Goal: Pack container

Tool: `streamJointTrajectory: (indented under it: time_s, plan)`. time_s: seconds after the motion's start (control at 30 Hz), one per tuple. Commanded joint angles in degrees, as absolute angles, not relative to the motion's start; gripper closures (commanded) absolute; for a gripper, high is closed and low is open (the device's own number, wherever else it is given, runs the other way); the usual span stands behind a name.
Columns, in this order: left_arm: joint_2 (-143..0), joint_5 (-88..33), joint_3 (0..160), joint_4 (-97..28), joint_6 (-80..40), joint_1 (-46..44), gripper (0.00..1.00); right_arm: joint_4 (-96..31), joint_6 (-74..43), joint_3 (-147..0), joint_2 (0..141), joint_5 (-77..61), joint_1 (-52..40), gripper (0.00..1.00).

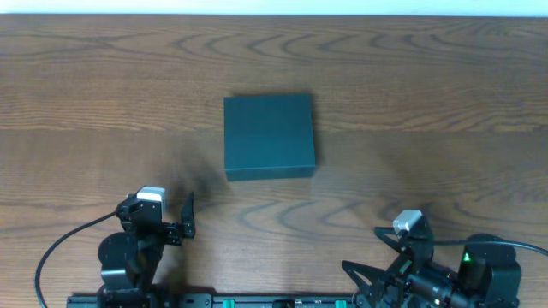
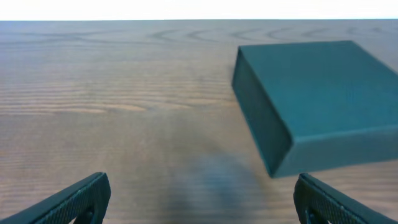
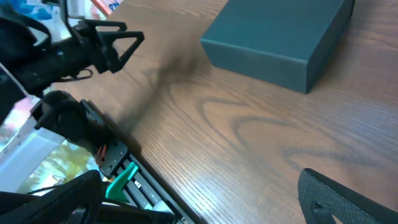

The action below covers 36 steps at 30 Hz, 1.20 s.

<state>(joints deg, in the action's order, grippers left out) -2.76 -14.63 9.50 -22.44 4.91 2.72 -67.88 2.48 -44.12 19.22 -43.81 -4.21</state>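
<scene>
The container is a dark green-black square box, lid shut, lying flat on the wooden table a little beyond the middle. It also shows in the left wrist view to the upper right, and in the right wrist view at the top. My left gripper is at the near left, short of the box and to its left; it is open and empty. My right gripper is at the near right, well short of the box; it is open and empty. No snack packet shows on the table.
The wooden table stretches wide around the box. The left arm shows in the right wrist view. The arms' base rail runs along the near table edge. Blurred colourful things lie beyond that edge.
</scene>
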Motion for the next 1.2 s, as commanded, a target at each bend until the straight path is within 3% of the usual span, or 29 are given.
streamJointTrajectory:
  time_s: [0.0, 1.17]
  plan:
    - [-1.83, -13.98, 7.4, -20.67, 5.08, 3.33, 0.05, -67.77, 1.96, -44.1, 18.96, -44.38, -4.19, 0.01]
    - [-0.25, -14.0, 6.0, -19.81, 5.15, 0.71, 0.05, -68.03, 1.98, -44.1, 18.96, -44.36, -4.19, 0.01]
